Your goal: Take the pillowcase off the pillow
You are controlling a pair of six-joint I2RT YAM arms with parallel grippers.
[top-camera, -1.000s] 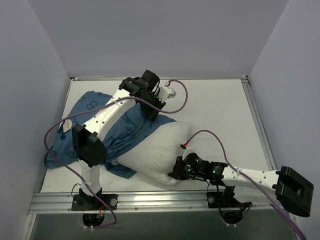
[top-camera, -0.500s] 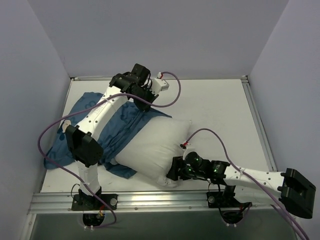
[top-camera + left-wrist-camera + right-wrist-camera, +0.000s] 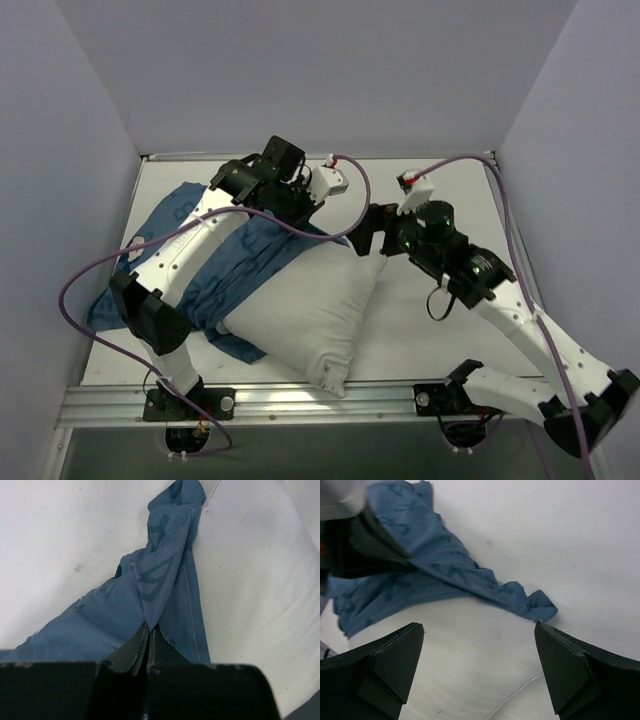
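now the white pillow [image 3: 315,305] lies slantwise mid-table, mostly bare, and the pillowcase [image 3: 235,260] trails off its left side. the left gripper [image 3: 149,637] is clamped on the case's far hem. the right gripper [image 3: 480,630], jaws spread wide, hovers over the pillow's far corner, the nearer arm to pin it.

Pale lilac walls [image 3: 300,70] enclose white table [image 3: 400,330]; metal rail [image 3: 300,400] front.

The pillowcase [image 3: 165,575] is thin matt blue cloth, creased, with a stitched hem. The pillow [image 3: 310,305] is matt white woven cloth. The table [image 3: 420,340] looks smooth and matt white; at 6 o'clock runs a brushed metal rail [image 3: 300,400]. The left arm [image 3: 190,245] has a glossy white plastic shell.
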